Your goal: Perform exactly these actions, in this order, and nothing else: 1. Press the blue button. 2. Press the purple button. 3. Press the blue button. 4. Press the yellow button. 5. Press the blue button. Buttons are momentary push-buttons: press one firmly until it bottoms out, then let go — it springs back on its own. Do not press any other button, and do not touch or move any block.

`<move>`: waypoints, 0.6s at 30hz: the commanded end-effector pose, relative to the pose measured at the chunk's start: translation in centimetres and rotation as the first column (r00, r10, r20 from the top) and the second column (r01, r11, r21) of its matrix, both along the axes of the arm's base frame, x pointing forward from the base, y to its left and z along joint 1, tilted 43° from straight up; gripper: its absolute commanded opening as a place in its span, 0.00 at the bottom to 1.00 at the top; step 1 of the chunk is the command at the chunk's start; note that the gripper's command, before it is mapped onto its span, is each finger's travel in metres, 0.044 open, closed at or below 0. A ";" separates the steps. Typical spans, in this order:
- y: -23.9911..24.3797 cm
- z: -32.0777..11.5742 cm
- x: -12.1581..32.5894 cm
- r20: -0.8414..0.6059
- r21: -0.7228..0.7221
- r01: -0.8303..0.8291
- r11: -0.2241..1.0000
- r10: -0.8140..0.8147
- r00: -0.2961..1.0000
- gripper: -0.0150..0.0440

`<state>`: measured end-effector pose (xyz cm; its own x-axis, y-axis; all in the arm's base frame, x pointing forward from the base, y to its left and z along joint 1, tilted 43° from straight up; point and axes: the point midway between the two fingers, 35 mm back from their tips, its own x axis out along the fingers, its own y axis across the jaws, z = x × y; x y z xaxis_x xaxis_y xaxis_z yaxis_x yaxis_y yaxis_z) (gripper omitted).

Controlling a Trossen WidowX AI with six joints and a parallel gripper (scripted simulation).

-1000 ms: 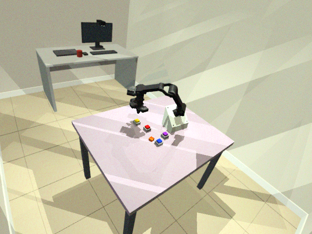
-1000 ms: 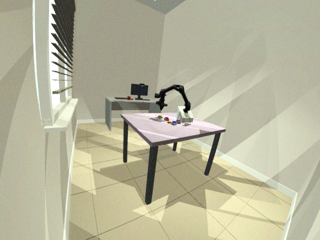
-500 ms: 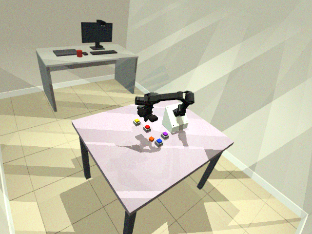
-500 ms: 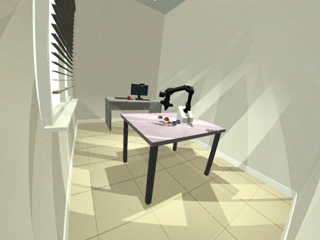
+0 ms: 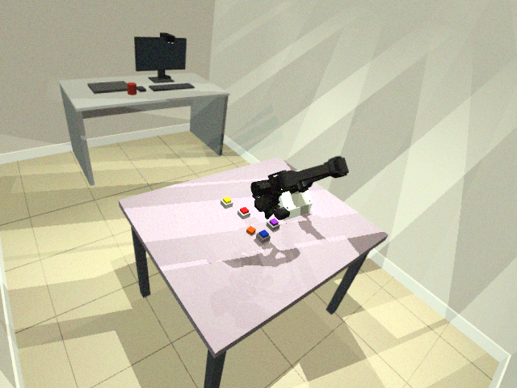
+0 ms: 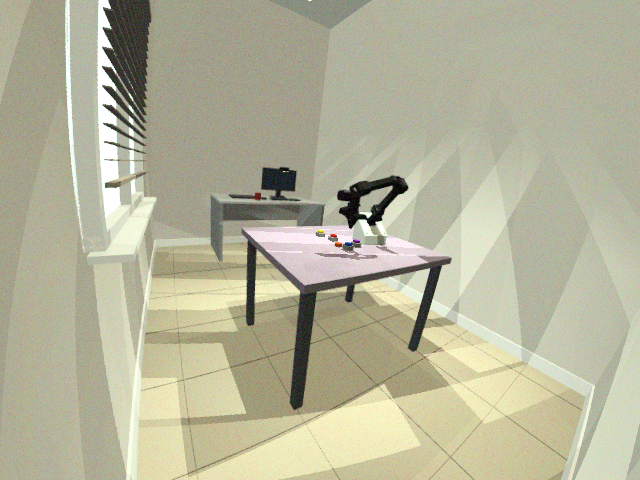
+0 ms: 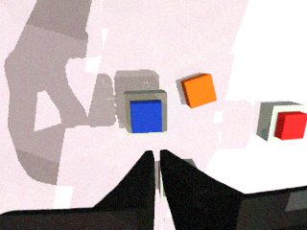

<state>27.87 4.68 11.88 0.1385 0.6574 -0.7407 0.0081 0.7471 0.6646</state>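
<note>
My gripper (image 7: 155, 157) closed on nothing, poised short of the blue button (image 7: 146, 116).

Left to right in the wrist view: blue button ahead of my tips, orange block (image 7: 199, 89) just beside it, red button (image 7: 290, 126) well apart. I should centre over the blue cap, descend straight, bottom out, release, avoiding the block.
</note>
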 end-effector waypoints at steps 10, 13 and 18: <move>4.4 -4.5 0.6 -0.010 0.010 0.001 1.000 -0.001 1.000 0.29; 4.7 -4.9 0.7 -0.010 0.010 0.001 1.000 -0.001 1.000 0.29; 5.2 -5.5 0.8 -0.010 0.010 0.001 1.000 -0.001 1.000 0.29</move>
<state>28.66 9.67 6.78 0.1342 0.6675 -0.7324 0.0083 0.7383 0.6744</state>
